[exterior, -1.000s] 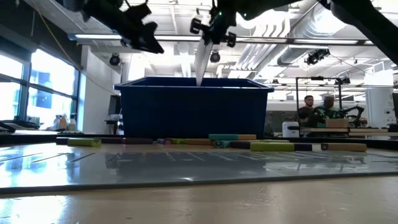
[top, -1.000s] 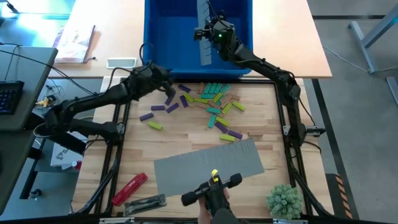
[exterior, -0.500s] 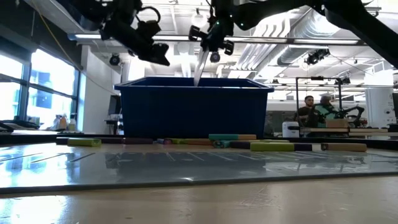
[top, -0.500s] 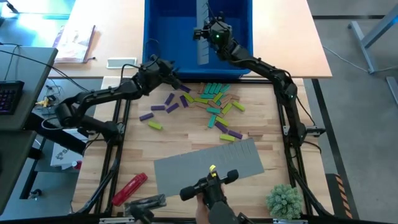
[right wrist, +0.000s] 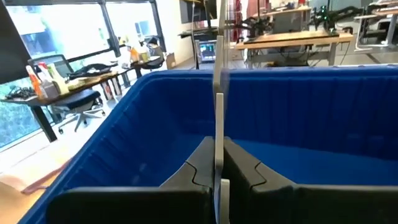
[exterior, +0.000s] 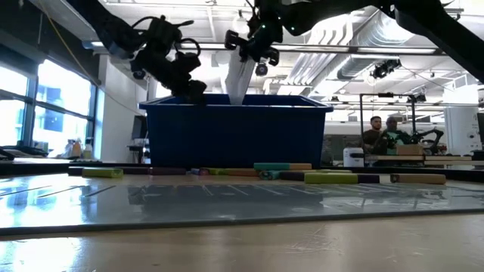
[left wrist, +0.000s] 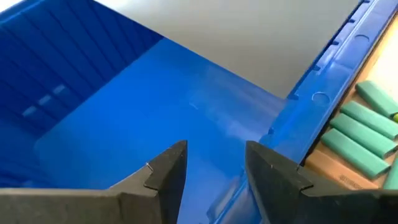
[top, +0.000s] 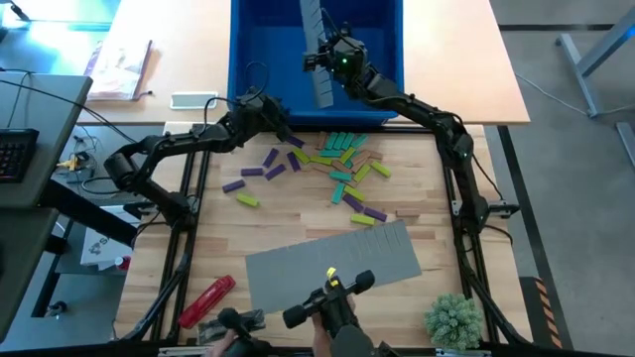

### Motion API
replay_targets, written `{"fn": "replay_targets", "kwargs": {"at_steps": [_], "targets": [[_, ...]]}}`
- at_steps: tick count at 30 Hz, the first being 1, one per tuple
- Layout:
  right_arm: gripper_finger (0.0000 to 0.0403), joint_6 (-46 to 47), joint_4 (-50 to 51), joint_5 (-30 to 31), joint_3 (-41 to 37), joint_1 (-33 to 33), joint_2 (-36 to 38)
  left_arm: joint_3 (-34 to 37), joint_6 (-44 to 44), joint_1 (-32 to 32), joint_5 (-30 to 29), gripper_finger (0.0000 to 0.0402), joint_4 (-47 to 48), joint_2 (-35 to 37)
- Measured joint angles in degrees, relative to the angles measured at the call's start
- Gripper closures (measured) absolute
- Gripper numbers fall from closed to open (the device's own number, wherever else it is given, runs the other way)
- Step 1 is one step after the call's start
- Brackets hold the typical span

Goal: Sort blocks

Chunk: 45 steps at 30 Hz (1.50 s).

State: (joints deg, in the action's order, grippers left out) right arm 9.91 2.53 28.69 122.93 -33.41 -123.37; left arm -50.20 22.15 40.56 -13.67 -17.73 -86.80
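The blocks [top: 342, 159], purple, lime, teal and tan bars, lie scattered on the wooden table just in front of a blue bin [top: 263, 50]. My left gripper [top: 276, 111] hangs open over the bin's near rim, by its left corner, with nothing between its fingers [left wrist: 168, 168]. Teal blocks [left wrist: 364, 134] show beyond the rim. My right gripper [top: 325, 61] is above the bin, shut on a thin grey sheet [top: 317, 45] that stands on edge inside it. My right gripper pinches the grey sheet between its two fingers [right wrist: 199, 165], high on the sheet [exterior: 243, 64] and about midway along it. The fingers come nearly level from the table's near right. The sheet hangs on edge, and its lower part [exterior: 237, 89] drops behind the bin's wall.
A large grey mat [top: 337, 260] lies on the near half of the table. At the near edge a person's hand holds a dark tool [top: 327, 297]. A red cylinder [top: 206, 300] lies near left, and a green plant [top: 451, 317] stands near right.
My left gripper has come down and gone toward the far edge, from above the blocks to the bin's near rim. It is still open. The grey sheet in my right gripper has tipped a little, its far end swinging toward the table's left.
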Motion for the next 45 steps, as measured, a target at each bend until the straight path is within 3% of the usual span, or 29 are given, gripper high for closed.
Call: {"fn": "replay_targets", "kwargs": {"at_steps": [11, 21, 26, 35, 42, 45], "targets": [[0.0403, -0.81, -3.65, -0.07, 0.0, -0.63, 0.02, -0.04, -1.02, -1.59, 4.6, 0.0255, 7.73, 0.13], [0.0403, -0.94, -2.64, 0.19, 0.0, -0.2, 0.02, 0.07, 0.67, -2.14, 5.0, 0.0254, 9.26, 0.7], [0.0403, -0.96, -2.29, 0.04, 0.0, -0.21, 0.02, -0.96, 2.05, -2.21, 8.45, 0.0254, 11.9, 2.57], [0.0403, -0.98, -0.84, -0.92, 0.0, 0.03, 0.02, -14.55, 8.94, 3.06, 19.65, 0.0254, 34.6, 1.66], [0.0403, 0.11, -1.14, -0.18, 0.0, 0.09, 0.02, -21.18, 10.97, 6.01, 19.75, 0.0248, 38.94, 1.68], [0.0403, 0.09, -1.44, -0.08, 0.0, 0.09, 0.02, -21.22, 10.95, 7.01, 23.51, 0.024, 40.72, 1.48]]}}
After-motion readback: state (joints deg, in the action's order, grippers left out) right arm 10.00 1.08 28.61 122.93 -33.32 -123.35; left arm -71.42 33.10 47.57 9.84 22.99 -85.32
